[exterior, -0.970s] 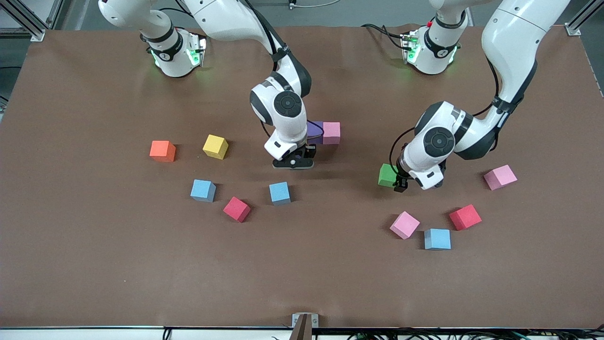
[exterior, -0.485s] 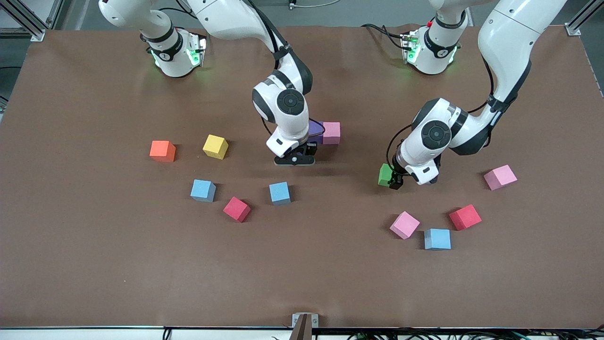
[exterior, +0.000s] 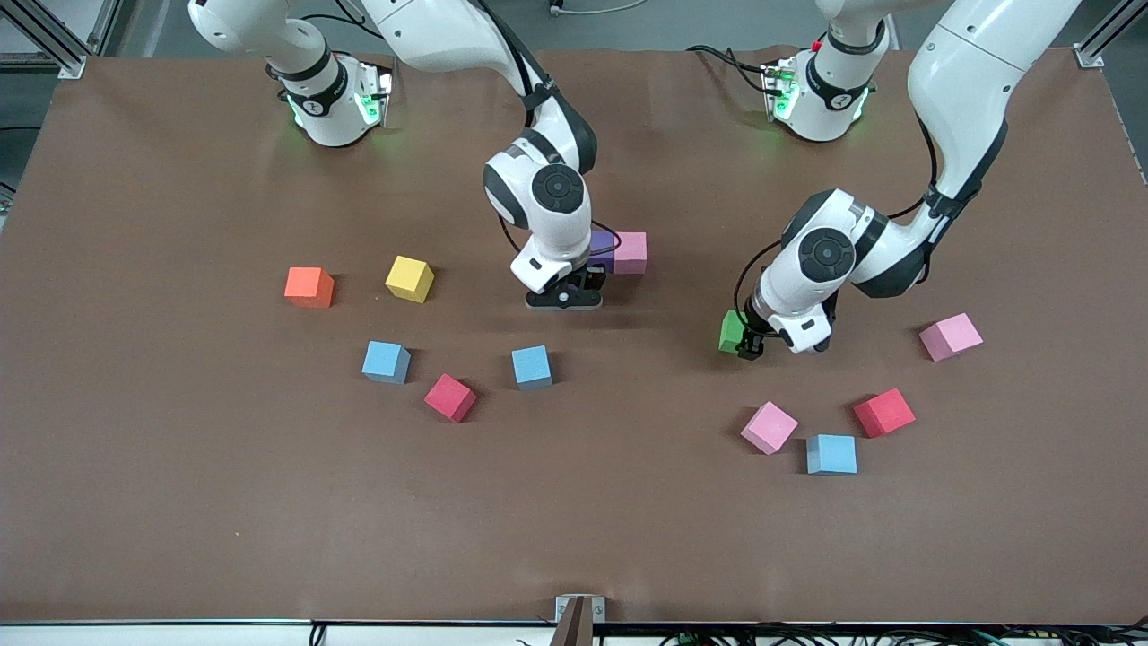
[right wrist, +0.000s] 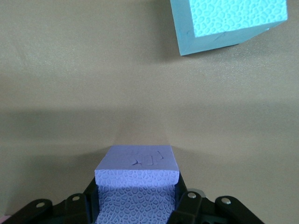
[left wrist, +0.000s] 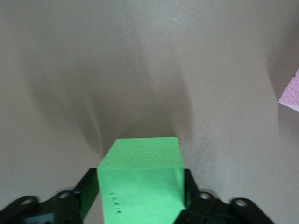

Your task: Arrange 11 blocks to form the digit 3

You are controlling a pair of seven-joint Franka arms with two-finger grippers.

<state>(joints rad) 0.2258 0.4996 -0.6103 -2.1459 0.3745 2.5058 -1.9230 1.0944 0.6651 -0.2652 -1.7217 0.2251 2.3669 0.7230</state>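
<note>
My left gripper (exterior: 747,346) (left wrist: 140,191) is closing on the green block (exterior: 730,331) (left wrist: 142,186), low over the table. A purple block (right wrist: 137,186) sits in my shut right gripper (exterior: 563,297) (right wrist: 137,198); the hand hides it in the front view. Just beside that hand, a second purple block (exterior: 599,252) touches a pink block (exterior: 630,252). Loose blocks: yellow (exterior: 410,278), light blue (exterior: 386,362), red (exterior: 449,397), light blue (exterior: 532,366) (right wrist: 228,23), pink (exterior: 769,427), light blue (exterior: 831,454), red (exterior: 884,412), pink (exterior: 951,336).
An orange cube (exterior: 308,286) lies beside the yellow block away from the right arm's end. The brown table (exterior: 574,538) stretches bare nearer the front camera. Both arm bases stand along the edge farthest from that camera.
The left gripper is closing on the green block. The right gripper, still holding its purple block, has shifted slightly toward the purple and pink pair.
</note>
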